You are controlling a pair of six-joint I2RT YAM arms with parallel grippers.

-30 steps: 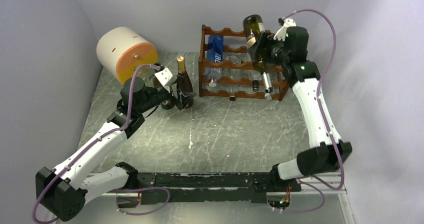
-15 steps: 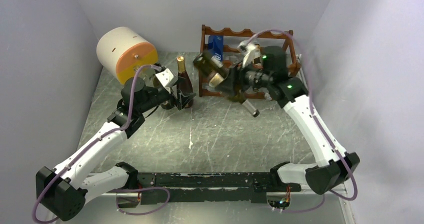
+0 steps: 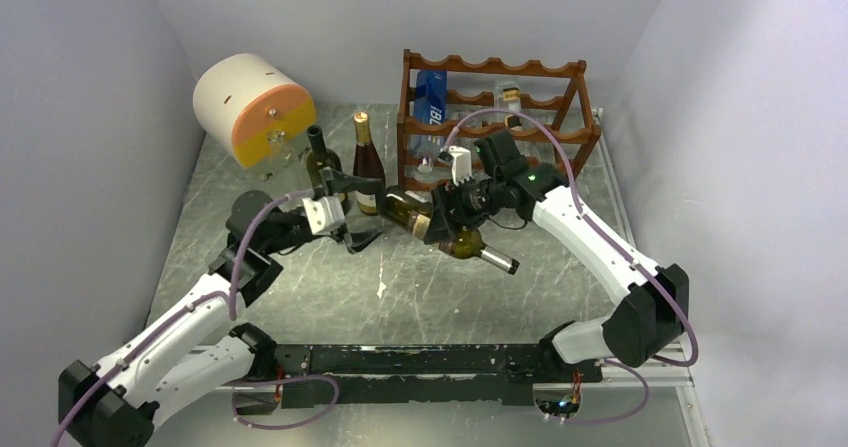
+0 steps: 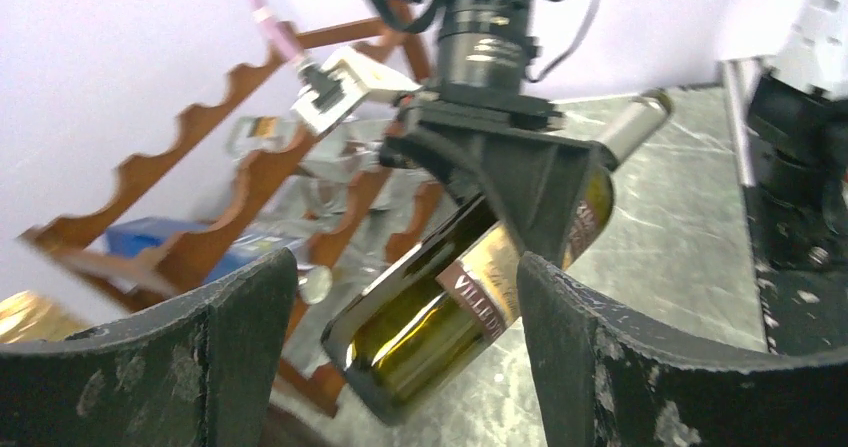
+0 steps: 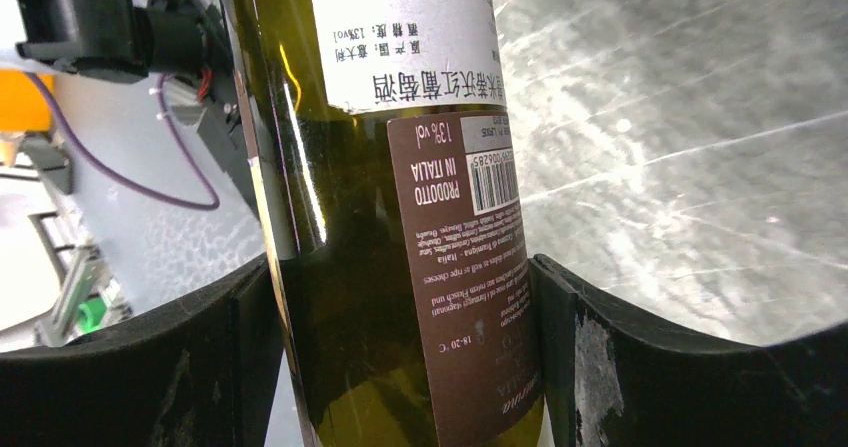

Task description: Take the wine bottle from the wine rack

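Right gripper [image 3: 443,225] clamping green wine bottle [image 3: 480,253] around its labelled body, holding it clear of wine rack [image 3: 490,67], in front of it, lying nearly level above marbled table [image 3: 450,297]. Left gripper [image 3: 357,210] hovering just beside bottle's base, jaws standing wide apart, gripping nothing. Two upright bottles [image 3: 366,162] standing behind left gripper, near rack's left end. Blue box [image 3: 430,97] lying in rack.

bright even light, left wrist cam blurry
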